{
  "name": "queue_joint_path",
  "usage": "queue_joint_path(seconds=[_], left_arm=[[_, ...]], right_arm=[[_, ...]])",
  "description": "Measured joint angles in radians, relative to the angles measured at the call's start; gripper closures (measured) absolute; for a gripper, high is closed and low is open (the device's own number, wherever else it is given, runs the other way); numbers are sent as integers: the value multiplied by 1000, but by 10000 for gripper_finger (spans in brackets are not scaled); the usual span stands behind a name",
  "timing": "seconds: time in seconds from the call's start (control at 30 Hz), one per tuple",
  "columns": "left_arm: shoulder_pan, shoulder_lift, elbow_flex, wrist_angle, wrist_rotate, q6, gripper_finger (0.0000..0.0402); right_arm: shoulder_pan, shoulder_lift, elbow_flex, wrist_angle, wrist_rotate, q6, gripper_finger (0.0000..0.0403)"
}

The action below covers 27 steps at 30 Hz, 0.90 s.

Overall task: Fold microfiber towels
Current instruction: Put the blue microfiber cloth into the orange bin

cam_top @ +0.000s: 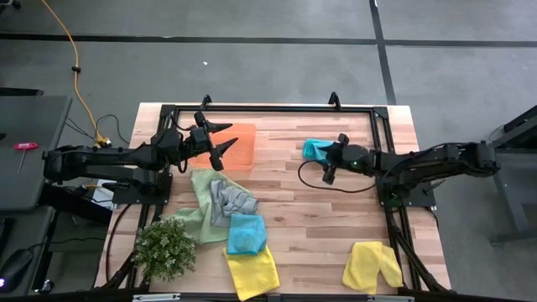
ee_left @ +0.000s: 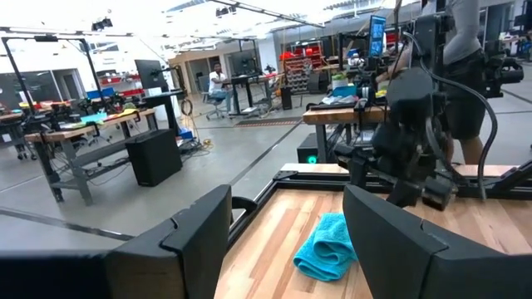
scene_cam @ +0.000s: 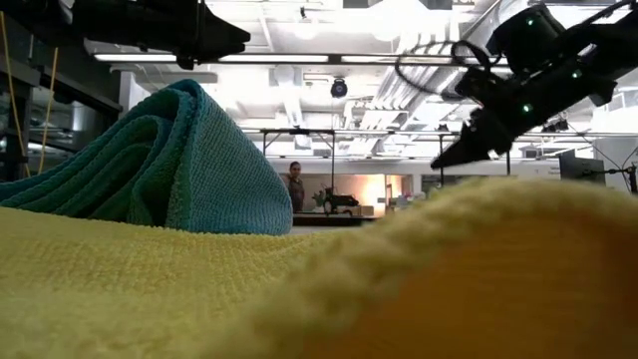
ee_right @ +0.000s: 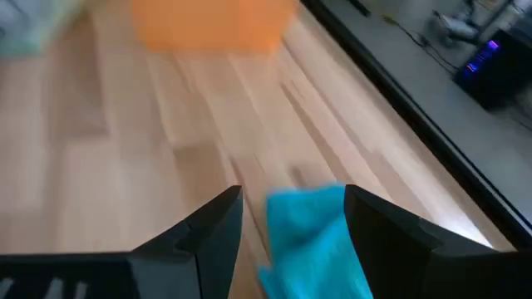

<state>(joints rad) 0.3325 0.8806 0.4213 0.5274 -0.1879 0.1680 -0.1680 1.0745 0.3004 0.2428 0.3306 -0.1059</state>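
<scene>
- High view: the left gripper [cam_top: 222, 139] is seen with jaws spread, empty, above the near edge of the orange tray [cam_top: 238, 146]. The right gripper [cam_top: 336, 156] is held open just beside a bunched teal towel [cam_top: 315, 149], well to the right of the tray. Below the tray a green towel [cam_top: 196, 210], a grey towel [cam_top: 230, 198], a second teal towel [cam_top: 247, 234] and a yellow towel [cam_top: 252, 270] lie overlapped; the plant [cam_top: 166, 248] stands at their left. Another yellow towel [cam_top: 372, 266] lies far right of these.
- Low view: a yellow towel [scene_cam: 199, 289] fills the foreground, a teal towel [scene_cam: 169, 165] is heaped behind it.
- Left wrist view: open fingers [ee_left: 199, 237] frame the far teal towel [ee_left: 326, 247].
- Right wrist view: the teal towel [ee_right: 316, 237] is seen between parted fingers [ee_right: 220, 224], the tray [ee_right: 212, 23] beyond.
</scene>
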Motion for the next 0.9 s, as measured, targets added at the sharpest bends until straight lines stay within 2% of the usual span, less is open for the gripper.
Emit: queue_joint_path(seconds=[0.1,0.3,0.73,0.9], left_arm=[[0,0,0,0,0,0,179],[0,0,0,0,-1,0,179],[0,0,0,0,-3,1,179],[0,0,0,0,-3,19,179]], right_arm=[[15,20,0,-62,33,0,199],[21,102,0,-115,7,-20,199],[-59,301,1,-4,29,-188,199],[-104,346,5,26,-23,-176,199]])
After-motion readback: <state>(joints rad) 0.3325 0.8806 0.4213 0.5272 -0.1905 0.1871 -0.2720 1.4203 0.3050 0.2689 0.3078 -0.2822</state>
